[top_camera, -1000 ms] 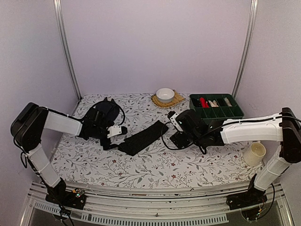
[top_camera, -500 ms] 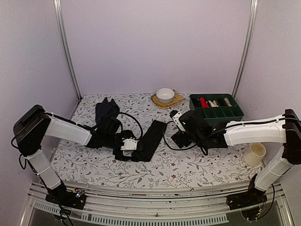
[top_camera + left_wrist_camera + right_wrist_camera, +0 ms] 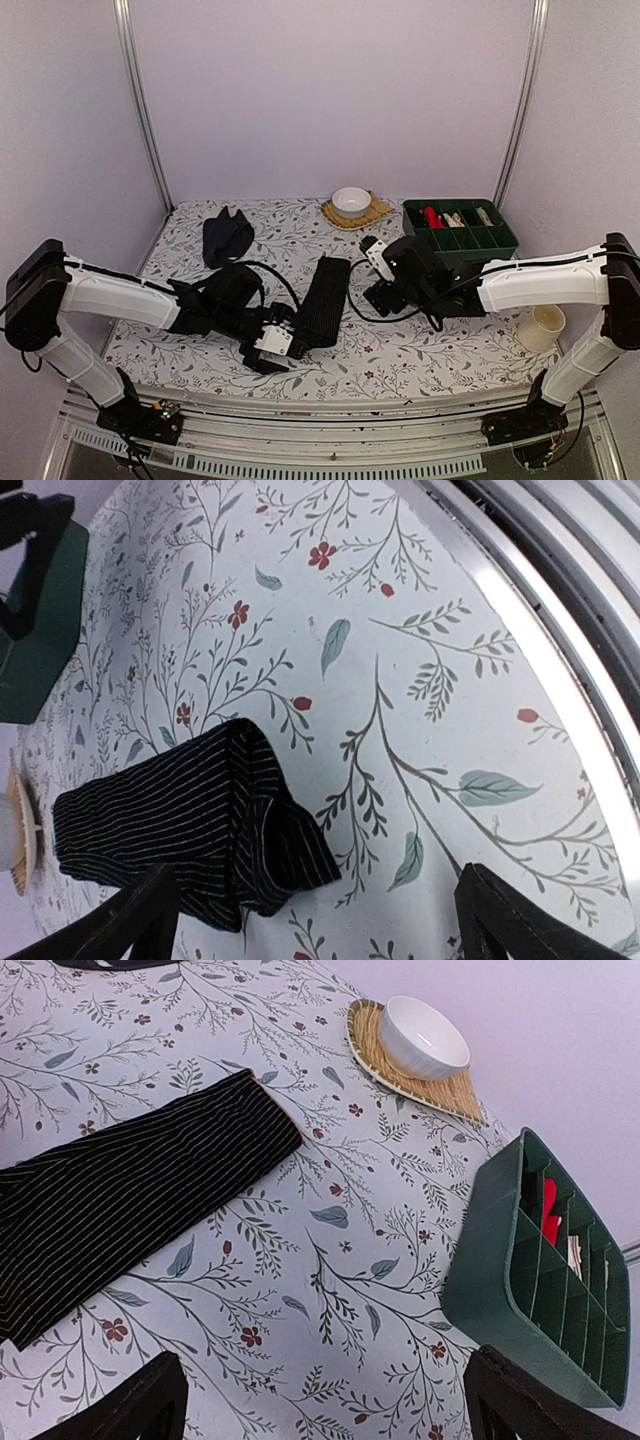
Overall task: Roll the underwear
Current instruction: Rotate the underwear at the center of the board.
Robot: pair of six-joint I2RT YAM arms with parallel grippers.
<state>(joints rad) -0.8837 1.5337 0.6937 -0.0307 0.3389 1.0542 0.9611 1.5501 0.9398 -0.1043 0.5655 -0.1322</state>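
Top external view of a two-armed robot at a table. A pair of striped underwear (image 3: 322,298), black and folded into a long narrow strip, lies at the table's centre, running roughly from 12 to 6 o'clock. The left gripper (image 3: 314,875) hovers just beside its 6 o'clock end, jaws wide apart and holding nothing. The right gripper (image 3: 322,1360) hangs near the strip's 3 o'clock side, likewise spread and empty.

The strip's near end is bunched, with one corner turned over (clearest from the left wrist). To start the roll well, I judge the left fingers should straddle that end's full width, pinch every layer and turn it toward 12 o'clock, while the right arm pins the far end against skidding.

The other underwear (image 3: 226,238), plain black, lies crumpled at 11 o'clock. A floral tablecloth (image 3: 420,350) covers the surface. At 12 o'clock a white bowl (image 3: 351,200) sits on a woven mat (image 3: 378,212). A green divided tray (image 3: 480,244) is at 1 o'clock and a cream cup (image 3: 541,326) at 4 o'clock. Pale lilac walls (image 3: 330,90) enclose it.
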